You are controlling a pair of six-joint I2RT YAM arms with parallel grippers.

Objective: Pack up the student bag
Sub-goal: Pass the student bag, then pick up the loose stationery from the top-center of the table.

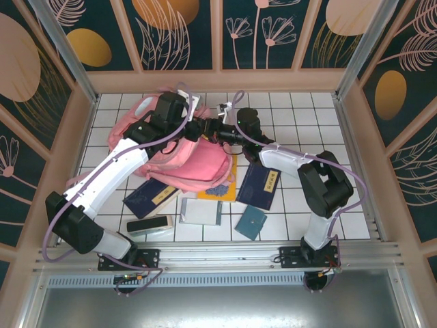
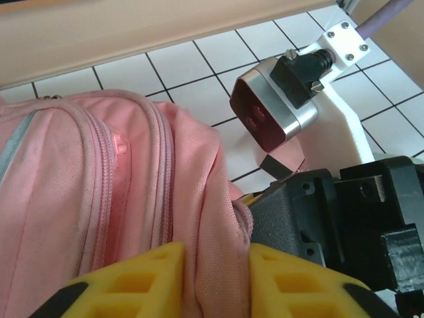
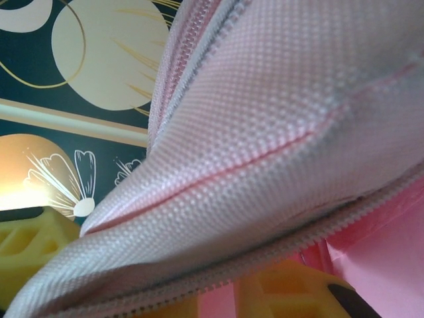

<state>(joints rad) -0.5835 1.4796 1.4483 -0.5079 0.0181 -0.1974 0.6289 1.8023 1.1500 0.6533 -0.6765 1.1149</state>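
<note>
The student bag (image 1: pixel 183 152), a large soft pink backpack, lies on the white tiled table left of centre. Both grippers meet at its upper right edge. My left gripper (image 2: pixel 215 281) is closing on a fold of the bag's pink fabric (image 2: pixel 218 225), between its yellow fingers (image 2: pixel 142 281). From above, the left gripper (image 1: pixel 199 128) faces the right gripper (image 1: pixel 216 130). In the right wrist view my right gripper (image 3: pixel 165 288) is shut on the bag's zipper edge (image 3: pixel 265 199), which runs between its yellow fingers (image 3: pixel 30 242). The right gripper's black body (image 2: pixel 331 218) sits just beside the left fingers.
In front of the bag lie a dark blue book (image 1: pixel 151 197), a second dark blue book (image 1: pixel 260 184), a yellow book (image 1: pixel 220 193) partly under the bag, a grey pouch (image 1: pixel 200 212), a small teal wallet (image 1: pixel 250 223) and a black-and-white case (image 1: pixel 149 226). Wooden walls enclose the table.
</note>
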